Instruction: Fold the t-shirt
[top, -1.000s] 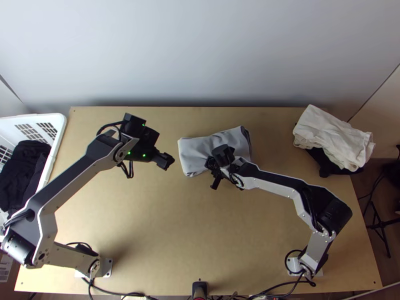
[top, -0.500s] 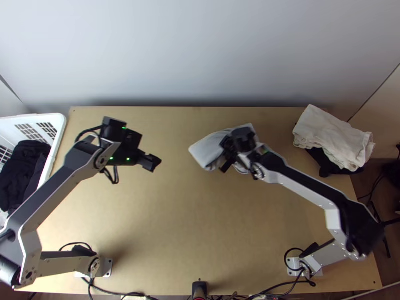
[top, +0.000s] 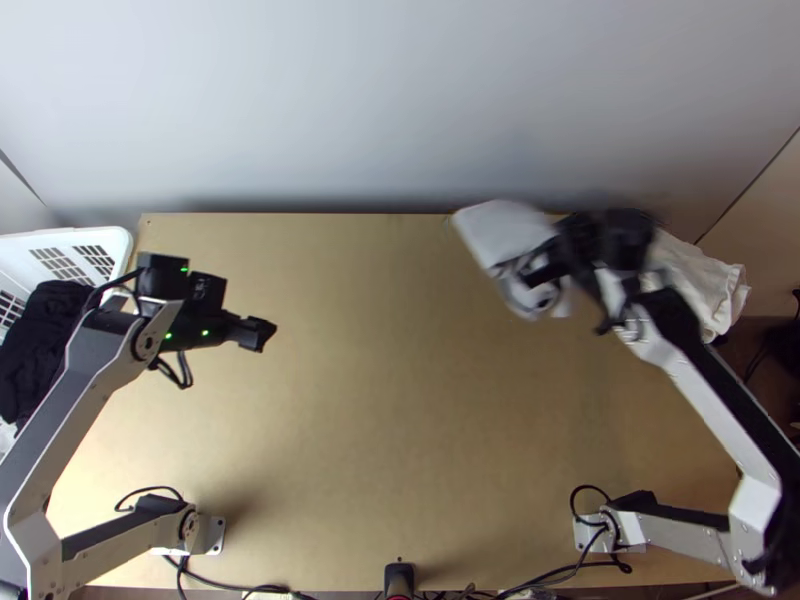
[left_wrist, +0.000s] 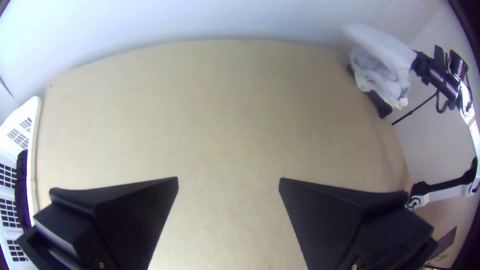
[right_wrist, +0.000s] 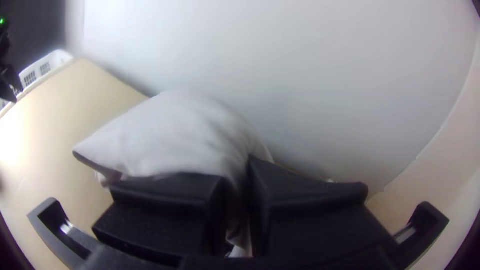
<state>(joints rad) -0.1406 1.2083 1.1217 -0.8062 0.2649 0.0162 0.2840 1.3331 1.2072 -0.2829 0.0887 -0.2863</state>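
At the back right in the top view, the right gripper (top: 548, 262) holds the light grey t-shirt (top: 500, 232), folded into a bundle, above the table. In the right wrist view the right gripper (right_wrist: 237, 200) is shut on an edge of the t-shirt (right_wrist: 170, 135), whose rest hangs out beyond the fingers. The left gripper (top: 262, 333) is over the left part of the table with no cloth near it. Its fingers stand wide apart in the left wrist view, where the left gripper (left_wrist: 229, 182) has only table between them.
A pile of white cloth (top: 715, 290) lies at the table's back right corner, partly behind the right arm. The white basket (top: 118, 262) with dark cloth (top: 50, 330) stands along the left edge. Bare table (top: 390, 400) spans the middle.
The right gripper has lifted the t-shirt and carried it from the back middle toward the back right. My left arm has moved farther left.
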